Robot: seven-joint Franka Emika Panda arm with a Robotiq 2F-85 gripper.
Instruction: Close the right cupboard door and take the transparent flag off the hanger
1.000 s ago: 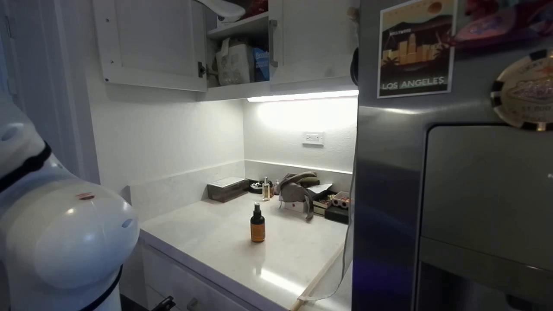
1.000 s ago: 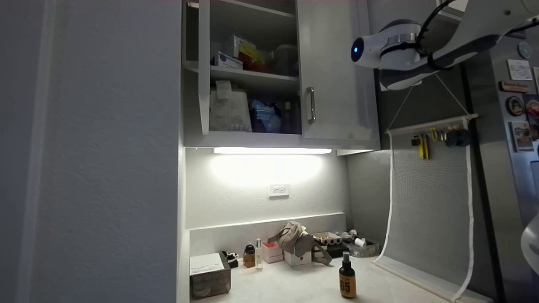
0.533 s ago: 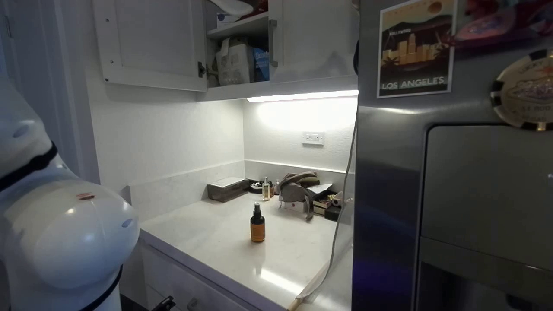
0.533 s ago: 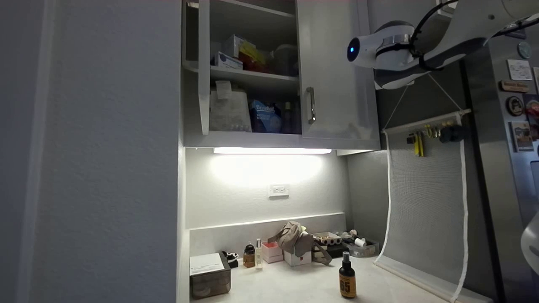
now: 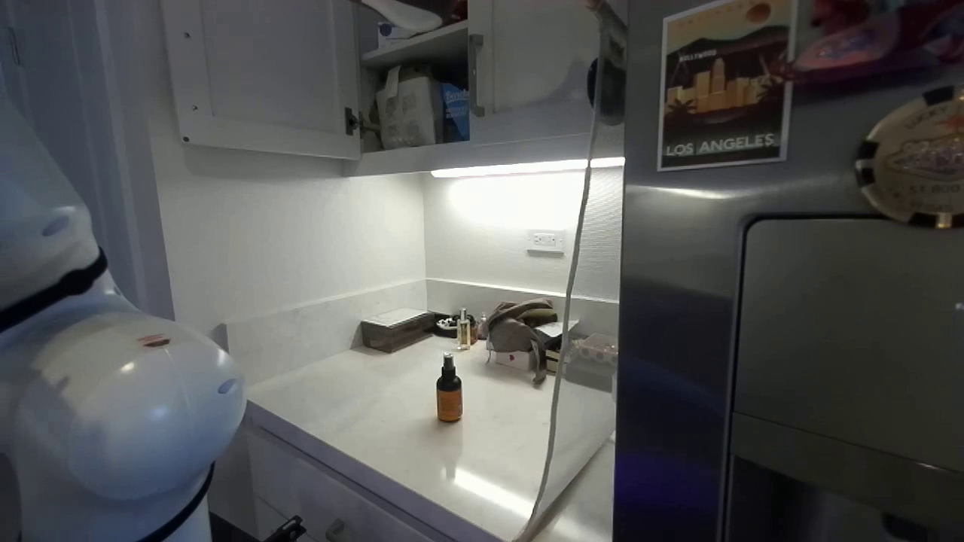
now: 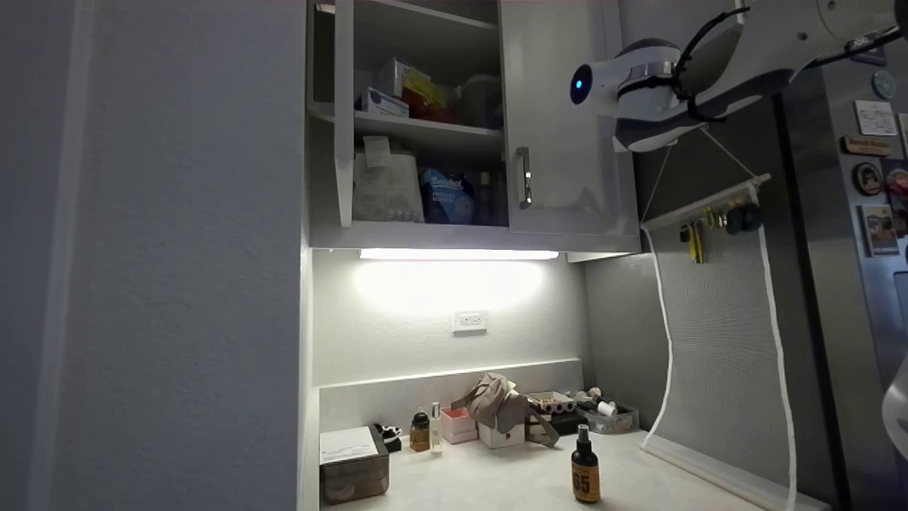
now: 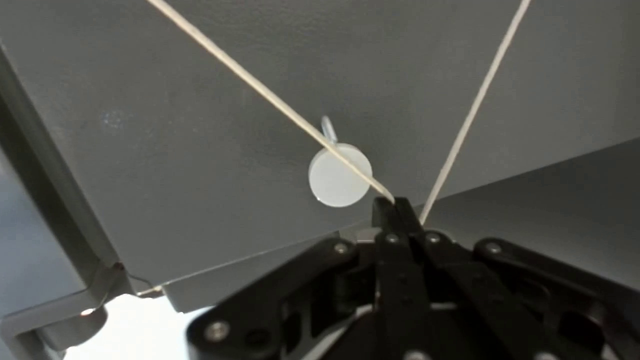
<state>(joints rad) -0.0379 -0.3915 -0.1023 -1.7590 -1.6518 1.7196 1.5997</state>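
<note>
In the wrist view my gripper (image 7: 395, 206) is shut on the pale cord (image 7: 270, 95) of the transparent flag; a second strand passes behind the right finger. The hanger, a round white hook (image 7: 340, 175), sits on the grey steel side, with the cord running straight across in front of it. The transparent flag (image 6: 716, 326), a see-through sheet with white edges, hangs from its upper bar (image 6: 699, 205), which carries yellow and dark items. The arm hides my gripper in one exterior view. The right cupboard door (image 6: 567, 121) lies flush with the cupboard front.
The left cupboard door (image 5: 263, 83) stands swung out beside filled shelves. On the white counter (image 6: 440, 490) stand a spray bottle (image 6: 585, 468), a grey bag (image 6: 489, 404) and several small boxes along the back. The steel fridge (image 5: 685, 301) borders the counter.
The arm has moved left in an exterior view, drawing the flag's upper bar along, now more tilted. The flag's edge has swung out from the fridge over the counter. The grip is unchanged.
</note>
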